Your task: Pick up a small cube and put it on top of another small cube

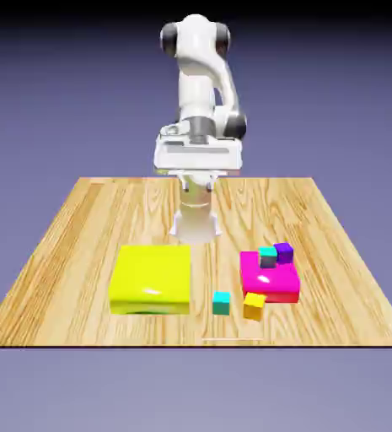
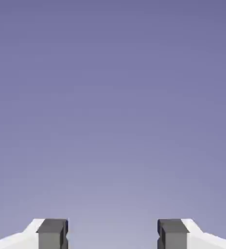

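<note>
1. Two teal cubes, alike. The first (image 1: 221, 303) is on the table (image 1: 64, 295), near side, between the yellow block (image 1: 151, 278) and the orange cube; the second (image 1: 268, 256) is on the far part of the pink block (image 1: 269, 280), close by the purple cube (image 1: 283, 253). Which is meant cannot be told; the first looks easier.
2. One orange cube (image 1: 255, 306), near side, just to the exterior view's right of the first teal cube: the probable base for the stack.
3. One gripper (image 2: 113, 234), fingers spread wide, nothing between. It is raised on the far side, well apart from the cubes; the hand view gives only backdrop.
4. Step in hand, as judged: the approach. Tip the hand to point straight down, travel high over both blocks, and centre above the chosen cube.
5. Handling, for the first cube: square the fingers to its sides, choosing the pair of faces that keeps a finger out of the narrow space by the orange cube. Descend slowly; close only when both fingers straddle it low. A skewed descent could nudge the base.
</note>
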Available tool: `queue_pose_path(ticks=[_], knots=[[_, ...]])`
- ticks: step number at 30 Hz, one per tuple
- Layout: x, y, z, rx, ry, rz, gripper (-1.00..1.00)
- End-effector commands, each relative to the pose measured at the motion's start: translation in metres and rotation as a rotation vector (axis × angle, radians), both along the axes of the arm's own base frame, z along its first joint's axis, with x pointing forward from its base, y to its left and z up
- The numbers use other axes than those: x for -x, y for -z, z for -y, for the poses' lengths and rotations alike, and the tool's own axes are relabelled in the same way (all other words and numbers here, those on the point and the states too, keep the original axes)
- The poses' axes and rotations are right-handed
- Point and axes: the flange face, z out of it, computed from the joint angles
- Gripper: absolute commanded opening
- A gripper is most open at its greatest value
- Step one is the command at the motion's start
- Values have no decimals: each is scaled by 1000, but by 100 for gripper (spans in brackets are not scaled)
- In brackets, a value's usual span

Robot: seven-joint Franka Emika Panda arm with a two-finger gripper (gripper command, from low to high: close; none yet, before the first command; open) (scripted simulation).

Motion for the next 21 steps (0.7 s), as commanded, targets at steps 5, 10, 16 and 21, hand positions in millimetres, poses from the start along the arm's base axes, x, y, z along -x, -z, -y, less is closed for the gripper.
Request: queue_pose_path(ticks=[5,10,16,21], knots=[[-22,63,-30,147,-276,-205,0],[-32,130,-59,310,-569,-399,0],[-29,208,-86,528,-929,-625,0],[-21,259,-96,702,-1193,-795,0]])
